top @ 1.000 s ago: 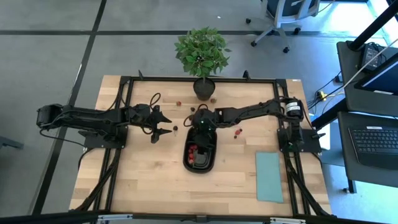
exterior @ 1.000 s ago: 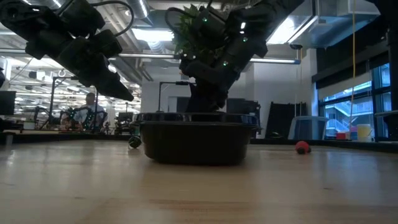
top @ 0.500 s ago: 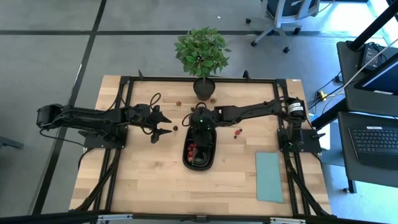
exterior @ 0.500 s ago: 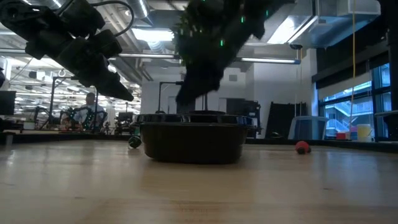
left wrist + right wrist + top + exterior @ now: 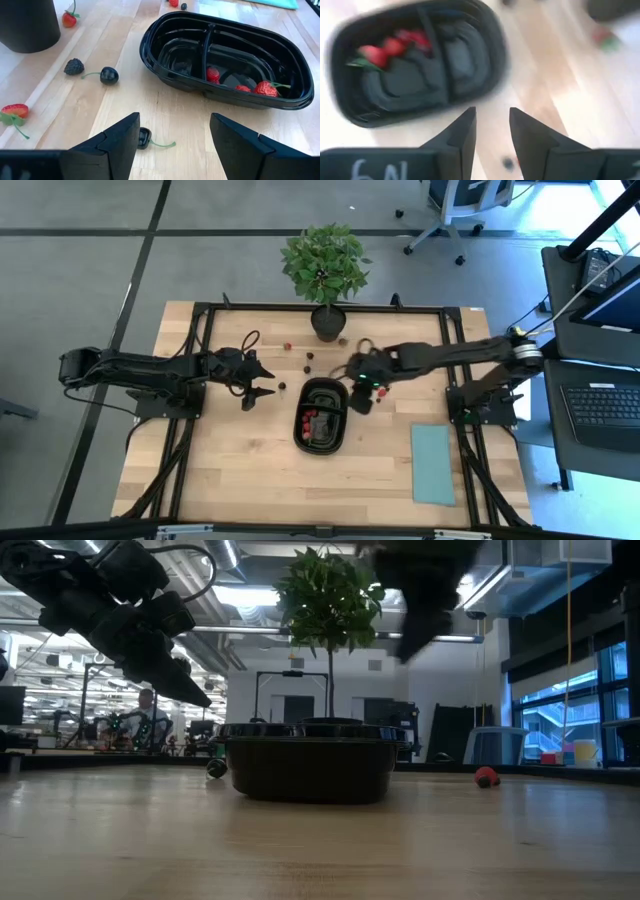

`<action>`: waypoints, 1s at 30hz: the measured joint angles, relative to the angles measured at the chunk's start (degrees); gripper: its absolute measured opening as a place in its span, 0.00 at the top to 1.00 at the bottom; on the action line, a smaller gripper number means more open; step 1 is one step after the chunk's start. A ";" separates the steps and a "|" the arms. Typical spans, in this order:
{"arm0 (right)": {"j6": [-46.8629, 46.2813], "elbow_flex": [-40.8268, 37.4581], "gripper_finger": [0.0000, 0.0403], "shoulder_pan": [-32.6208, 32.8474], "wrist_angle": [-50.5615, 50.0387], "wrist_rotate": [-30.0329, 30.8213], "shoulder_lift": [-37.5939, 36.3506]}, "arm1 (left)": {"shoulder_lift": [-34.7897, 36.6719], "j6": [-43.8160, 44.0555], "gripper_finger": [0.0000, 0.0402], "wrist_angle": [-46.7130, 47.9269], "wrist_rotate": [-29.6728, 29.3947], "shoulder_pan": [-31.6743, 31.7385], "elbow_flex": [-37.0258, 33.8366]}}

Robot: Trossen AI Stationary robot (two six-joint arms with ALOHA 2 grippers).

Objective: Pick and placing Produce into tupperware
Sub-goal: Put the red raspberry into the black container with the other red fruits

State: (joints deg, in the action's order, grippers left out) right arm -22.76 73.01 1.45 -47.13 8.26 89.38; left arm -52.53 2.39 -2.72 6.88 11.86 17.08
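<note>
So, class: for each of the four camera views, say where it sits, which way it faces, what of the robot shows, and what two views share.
High view: overhead, facing down; both arms, tray.
Low view: at tabletop height, facing level across; left gripper above the table.
Left wrist view: on the left arm, facing the tray; its own open fingers.
Right wrist view: on the right arm, facing down; right gripper open.
Shared: both wrist views show strawberries in one compartment.

Left gripper point(image 5: 253, 392) hovers over the table's left-centre, fingers apart, empty. Right gripper point(image 5: 362, 398) extends toward mid-table, fingers parted, empty.
</note>
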 joint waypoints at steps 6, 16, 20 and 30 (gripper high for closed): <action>-12.39 -14.86 0.70 -0.17 5.64 6.88 -9.27 | -0.02 0.00 0.41 0.05 -0.29 0.02 0.00; -4.52 -27.39 0.70 -0.22 14.82 7.16 -10.01 | -0.02 0.00 0.41 -0.61 -0.53 0.00 0.00; 4.77 -28.78 0.70 -0.17 14.96 7.15 -9.96 | 0.00 -0.02 0.41 -0.68 -1.93 0.00 0.00; 4.93 -28.96 0.70 -0.22 16.65 7.16 -9.96 | 0.00 -0.12 0.41 -0.70 -2.39 0.01 0.00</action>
State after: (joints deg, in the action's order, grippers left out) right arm -17.84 44.05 1.23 -30.47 15.42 79.42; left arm -52.53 2.28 -3.42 4.49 11.87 17.08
